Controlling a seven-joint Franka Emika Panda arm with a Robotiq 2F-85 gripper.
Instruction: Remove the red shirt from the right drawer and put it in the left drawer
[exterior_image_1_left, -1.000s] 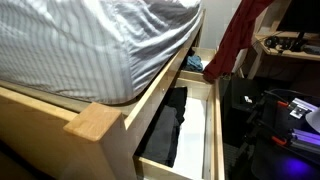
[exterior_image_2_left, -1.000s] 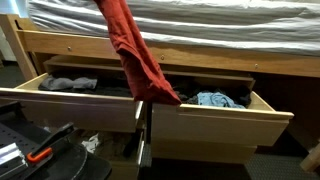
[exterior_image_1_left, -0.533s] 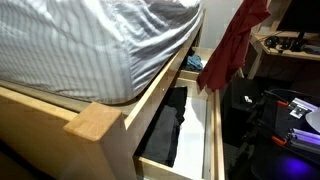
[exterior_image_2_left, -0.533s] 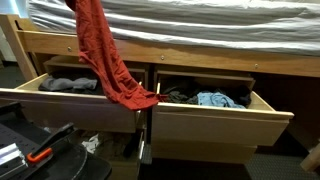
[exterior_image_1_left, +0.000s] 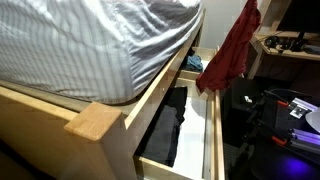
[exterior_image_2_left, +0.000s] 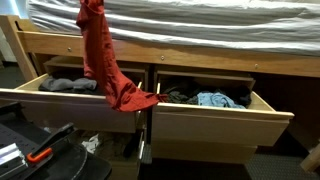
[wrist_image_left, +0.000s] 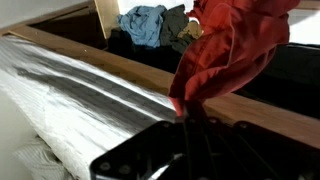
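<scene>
Striped mattress (exterior_image_2_left: 200, 15) behind, gripper (wrist_image_left: 188, 124) pinches the red shirt (exterior_image_2_left: 100, 50) above the left drawer (exterior_image_2_left: 70, 105) holding a black garment (exterior_image_1_left: 170, 125).

There are two upper drawers, the left drawer (exterior_image_2_left: 70, 112) and the right drawer (exterior_image_2_left: 215, 125). There is one red shirt (exterior_image_2_left: 98, 50). There is one bed (exterior_image_1_left: 40, 110), with one stripy mattress (exterior_image_1_left: 90, 45) on top of it. The right drawer has one blue cloth (exterior_image_2_left: 212, 100) in it. Next to the blue cloth are some dark clothes (exterior_image_2_left: 178, 95), but they are too bunched up to count. The left drawer has one long black garment (exterior_image_1_left: 168, 125) in it. At the near corner of the bed there is one wooden block (exterior_image_1_left: 97, 120)
</scene>
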